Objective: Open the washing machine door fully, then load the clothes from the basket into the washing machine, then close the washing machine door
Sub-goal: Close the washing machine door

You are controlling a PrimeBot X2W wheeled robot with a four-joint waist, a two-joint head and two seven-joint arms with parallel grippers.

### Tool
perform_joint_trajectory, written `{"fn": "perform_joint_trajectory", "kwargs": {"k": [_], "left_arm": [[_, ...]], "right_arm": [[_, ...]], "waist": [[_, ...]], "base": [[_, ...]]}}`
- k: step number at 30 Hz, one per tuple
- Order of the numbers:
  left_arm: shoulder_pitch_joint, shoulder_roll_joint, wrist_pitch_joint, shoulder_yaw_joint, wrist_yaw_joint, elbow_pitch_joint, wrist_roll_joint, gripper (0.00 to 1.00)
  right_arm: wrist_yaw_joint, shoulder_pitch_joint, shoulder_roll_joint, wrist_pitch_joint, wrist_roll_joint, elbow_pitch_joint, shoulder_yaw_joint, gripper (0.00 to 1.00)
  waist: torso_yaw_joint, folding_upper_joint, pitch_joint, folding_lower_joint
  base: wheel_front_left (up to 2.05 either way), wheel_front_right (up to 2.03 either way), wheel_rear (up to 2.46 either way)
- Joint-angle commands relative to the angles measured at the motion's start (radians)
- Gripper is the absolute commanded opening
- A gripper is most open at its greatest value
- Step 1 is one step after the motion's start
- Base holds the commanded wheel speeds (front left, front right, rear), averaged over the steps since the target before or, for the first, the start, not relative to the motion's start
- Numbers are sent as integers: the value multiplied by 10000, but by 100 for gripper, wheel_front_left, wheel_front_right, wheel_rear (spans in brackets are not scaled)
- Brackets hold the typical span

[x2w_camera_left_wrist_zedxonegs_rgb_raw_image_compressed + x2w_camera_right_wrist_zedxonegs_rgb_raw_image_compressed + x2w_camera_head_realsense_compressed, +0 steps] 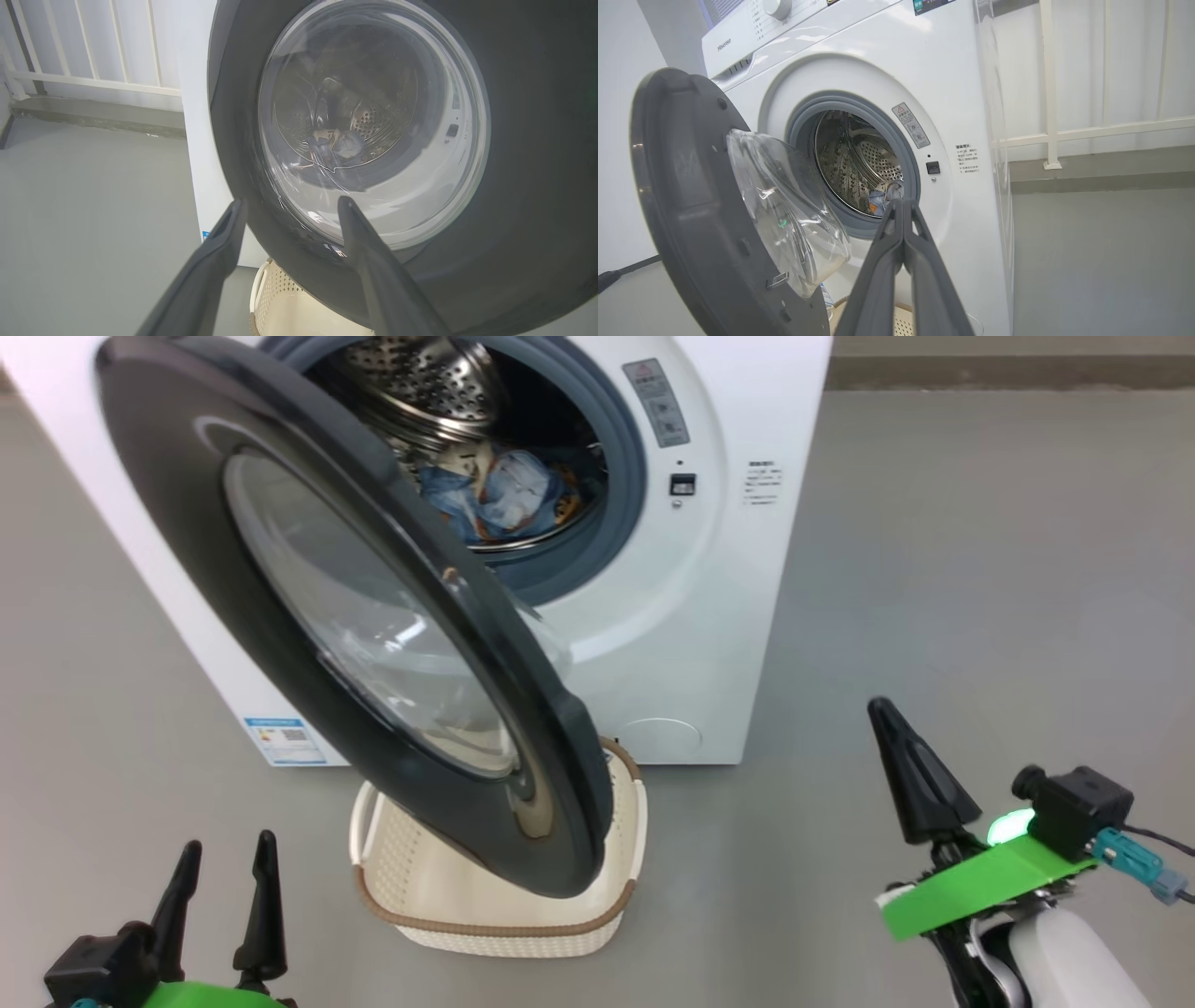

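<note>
The white washing machine (709, 616) stands ahead with its black-rimmed door (233, 579) swung partly open over the cream basket (485, 919). Blue clothes (509, 499) lie inside the steel drum (420, 383); I also see the clothes (882, 196) past the grey rubber ring (798, 126), and the clothes (338, 144) through the door's glass. No clothes show in the visible part of the basket. My left gripper (224, 859) is open at the lower left, apart from the door (537, 140). My right gripper (882, 709) is shut and holds nothing, right of the machine.
Grey floor spreads to the right of the machine (980, 70) and around the basket (285, 308). A white railing (1048, 84) and low ledge run behind. A blue label sticker (280, 737) sits low on the machine's front.
</note>
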Motion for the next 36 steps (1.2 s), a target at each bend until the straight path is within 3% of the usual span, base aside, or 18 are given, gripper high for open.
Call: {"fn": "perform_joint_trajectory", "kwargs": {"k": [1,15,24,26,29,36], "left_arm": [[-225,164,-91,324,-26,-231,38,100],[-193,209,-91,-55,-26,-50,-37,100],[-210,190,-91,-212,-27,46,-109,100],[-209,185,-91,-231,-27,55,-128,100],[-201,168,-91,-247,-27,79,-134,100],[-278,117,-91,-276,-27,76,-173,100]], "right_arm": [[16,-347,11,-49,75,-319,270,0],[16,-1209,398,-49,1524,-2114,1601,0],[16,-1549,140,-49,1901,-2682,3160,0],[16,-1715,-159,-49,1911,-2983,4007,0],[16,-1730,-578,-49,1666,-2692,4640,0],[16,-1750,-861,-49,1342,-1620,4990,0]], "waist": [[135,0,-71,0],[961,0,-235,0],[1452,0,-296,0],[1620,0,-277,0],[1783,0,-268,0],[2150,0,-112,0]], "base": [[0,0,0],[0,0,0],[0,0,0],[0,0,0],[0,0,0],[0,0,0]]}}
